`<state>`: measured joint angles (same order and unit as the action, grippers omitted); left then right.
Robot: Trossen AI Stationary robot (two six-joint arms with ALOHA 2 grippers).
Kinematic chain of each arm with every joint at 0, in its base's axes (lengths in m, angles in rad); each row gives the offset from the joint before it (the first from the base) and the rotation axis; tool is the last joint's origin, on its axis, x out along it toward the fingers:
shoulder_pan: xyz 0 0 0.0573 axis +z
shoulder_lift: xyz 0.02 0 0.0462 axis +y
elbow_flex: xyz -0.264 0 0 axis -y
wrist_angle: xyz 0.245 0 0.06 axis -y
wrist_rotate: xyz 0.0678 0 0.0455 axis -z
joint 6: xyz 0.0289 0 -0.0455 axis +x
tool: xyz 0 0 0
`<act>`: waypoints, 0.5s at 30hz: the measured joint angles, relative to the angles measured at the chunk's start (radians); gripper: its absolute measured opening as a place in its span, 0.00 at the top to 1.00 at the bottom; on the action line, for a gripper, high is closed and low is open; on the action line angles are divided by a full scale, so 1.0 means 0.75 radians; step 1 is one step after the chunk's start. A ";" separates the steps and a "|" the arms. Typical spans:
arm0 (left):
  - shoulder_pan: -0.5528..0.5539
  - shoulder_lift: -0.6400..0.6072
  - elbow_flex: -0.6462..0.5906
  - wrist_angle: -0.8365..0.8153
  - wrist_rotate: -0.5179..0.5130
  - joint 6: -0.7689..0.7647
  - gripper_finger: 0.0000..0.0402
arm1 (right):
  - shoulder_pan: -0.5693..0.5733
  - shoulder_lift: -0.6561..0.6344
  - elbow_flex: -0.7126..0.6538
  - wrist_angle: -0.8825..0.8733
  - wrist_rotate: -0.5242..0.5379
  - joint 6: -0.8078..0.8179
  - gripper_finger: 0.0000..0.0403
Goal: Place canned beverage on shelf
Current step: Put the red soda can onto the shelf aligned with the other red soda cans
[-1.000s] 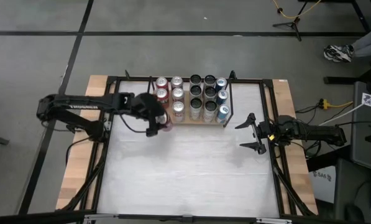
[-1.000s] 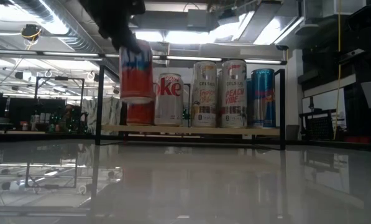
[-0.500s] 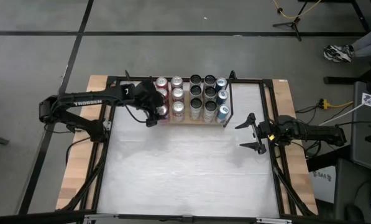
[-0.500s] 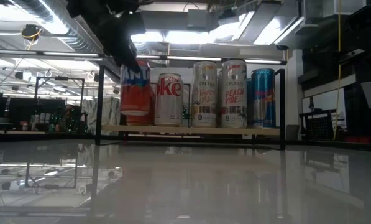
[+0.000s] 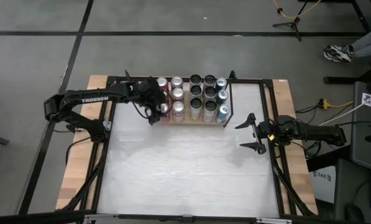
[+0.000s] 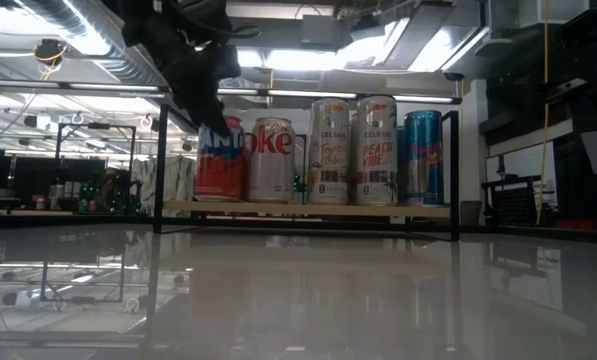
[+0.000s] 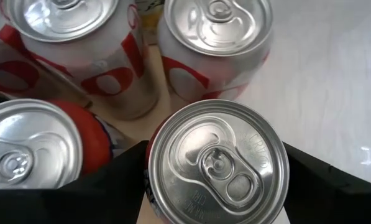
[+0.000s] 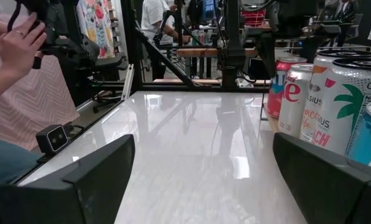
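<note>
Left gripper point(image 5: 153, 111) grasping red can point(image 7: 217, 163), shelf point(image 6: 308, 209) holding fourteen other cans; right gripper point(image 5: 250, 133) released

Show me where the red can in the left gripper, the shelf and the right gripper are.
red can point(image 7: 217, 163): left wrist view, on its silver lid.
shelf point(image 6: 308, 209): low view, on the wooden board's front edge.
right gripper point(image 5: 248, 133): high view, midway between its open fingertips.

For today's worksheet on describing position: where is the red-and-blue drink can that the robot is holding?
In the high view the red-and-blue can sits between the left gripper's fingers at the light-wood shelf's front left corner, beside the silver Diet Coke can.
</note>
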<state>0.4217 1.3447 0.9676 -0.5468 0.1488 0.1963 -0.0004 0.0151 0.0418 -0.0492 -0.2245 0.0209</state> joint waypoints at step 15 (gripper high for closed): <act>0.029 0.001 0.000 -0.017 -0.033 -0.003 0.23 | 0.000 0.000 0.000 0.000 0.000 0.000 0.06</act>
<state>0.4431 1.3457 0.9676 -0.5599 0.1240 0.1940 -0.0002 0.0151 0.0418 -0.0491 -0.2245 0.0209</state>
